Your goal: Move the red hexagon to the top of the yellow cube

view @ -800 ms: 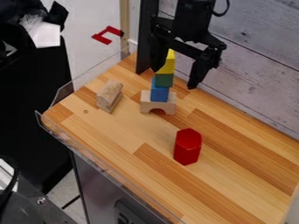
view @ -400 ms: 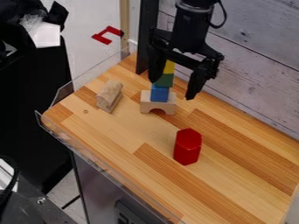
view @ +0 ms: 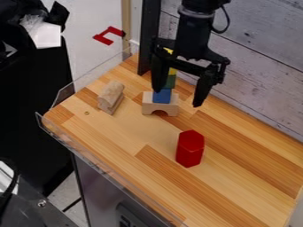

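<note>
The black gripper [view: 178, 98] hangs open at the upper middle of the camera view, its two fingers wide apart with nothing between them held. Its left finger and palm partly cover a stack of blocks. The yellow cube [view: 172, 71] tops that stack and is mostly hidden behind the gripper. Under it come a green block [view: 170, 81] and a blue block [view: 161, 96], standing on a plain wooden arch [view: 160, 107]. The red hexagon [view: 190, 149] stands upright on the wooden table, lower and to the right of the gripper, not touched by it.
A natural wood block [view: 110, 97] lies left of the stack on the wooden table [view: 124, 137]. A clear low guard [view: 98, 162] runs along the table's left edge. The plank wall [view: 260, 57] rises behind the right side.
The gripper has come lower in the view and now covers more of the yellow cube and the green block. The blocks and the red hexagon have kept their places.
</note>
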You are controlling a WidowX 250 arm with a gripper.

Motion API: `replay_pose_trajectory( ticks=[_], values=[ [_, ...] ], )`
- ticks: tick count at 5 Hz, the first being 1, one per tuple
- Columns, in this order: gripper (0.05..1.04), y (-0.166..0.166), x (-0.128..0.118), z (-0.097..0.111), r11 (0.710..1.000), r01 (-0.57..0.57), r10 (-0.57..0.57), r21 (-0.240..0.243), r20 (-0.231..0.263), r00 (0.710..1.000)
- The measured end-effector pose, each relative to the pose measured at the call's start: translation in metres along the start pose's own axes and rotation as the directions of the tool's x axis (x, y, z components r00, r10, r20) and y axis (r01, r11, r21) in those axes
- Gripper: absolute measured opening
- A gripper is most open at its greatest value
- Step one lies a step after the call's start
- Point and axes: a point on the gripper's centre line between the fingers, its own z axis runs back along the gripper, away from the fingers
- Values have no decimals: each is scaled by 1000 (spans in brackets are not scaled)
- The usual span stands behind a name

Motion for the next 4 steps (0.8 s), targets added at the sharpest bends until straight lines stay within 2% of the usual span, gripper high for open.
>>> replay_pose_trajectory(
  ticks=[1,2,3,4],
  values=[
    [1000,-4,-3,-9,991,-128,128,-44,-10,992],
    [1000,-10,1,-21,976,-210,211,-50,-3,978],
    [1000,-19,2,-39,959,-273,269,-70,-61,961],
    [1000,-25,3,-42,953,-291,287,-81,-59,956]
  ],
)
